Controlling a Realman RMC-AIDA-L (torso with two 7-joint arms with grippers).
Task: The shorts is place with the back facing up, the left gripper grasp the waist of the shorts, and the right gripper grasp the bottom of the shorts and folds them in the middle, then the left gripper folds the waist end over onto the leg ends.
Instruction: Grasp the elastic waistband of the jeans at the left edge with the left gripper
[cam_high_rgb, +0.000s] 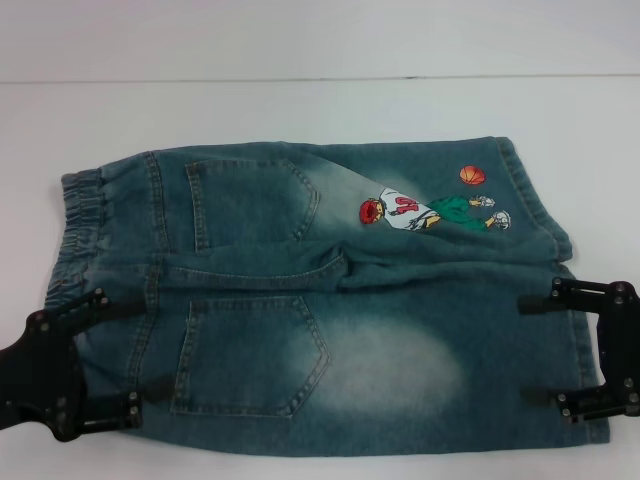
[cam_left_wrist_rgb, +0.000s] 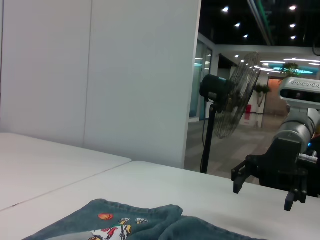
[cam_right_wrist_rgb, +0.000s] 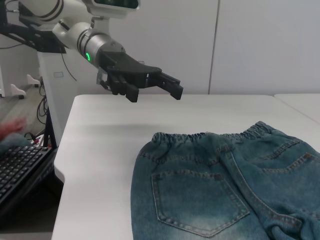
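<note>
While spread flat on the white table (cam_high_rgb: 300, 40), back pockets up, the denim shorts (cam_high_rgb: 330, 300) run lengthwise from one gripper to the other: elastic waistband toward the left gripper (cam_high_rgb: 100, 355), leg hems toward the right gripper (cam_high_rgb: 545, 350). Long axis straight across the head view, waist at the robot's left, hems at its right. Far leg twisted at the crotch, folded over to show a printed cartoon figure (cam_high_rgb: 425, 212) with an orange basketball (cam_high_rgb: 471, 175) (both on the side of the shorts away from the two grippers). Near leg flat, pale faded patch in the middle, one back pocket just inward of the left gripper.

Left gripper set at the near corner of the waistband, fingers spread wide, one finger (cam_high_rgb: 95, 303) over the elastic, the other over the near edge of the cloth; contact with the fabric not certain. In the right wrist view hovers above the table edge, beyond the waistband, clear of the denim.

Right gripper at the near leg's hem, fingers likewise wide apart, tips pointing inward over the hem edge; seen from the left wrist camera, raised off the tabletop, nothing between the fingers.

Behind the table, a black standing fan (cam_left_wrist_rgb: 227, 95).
</note>
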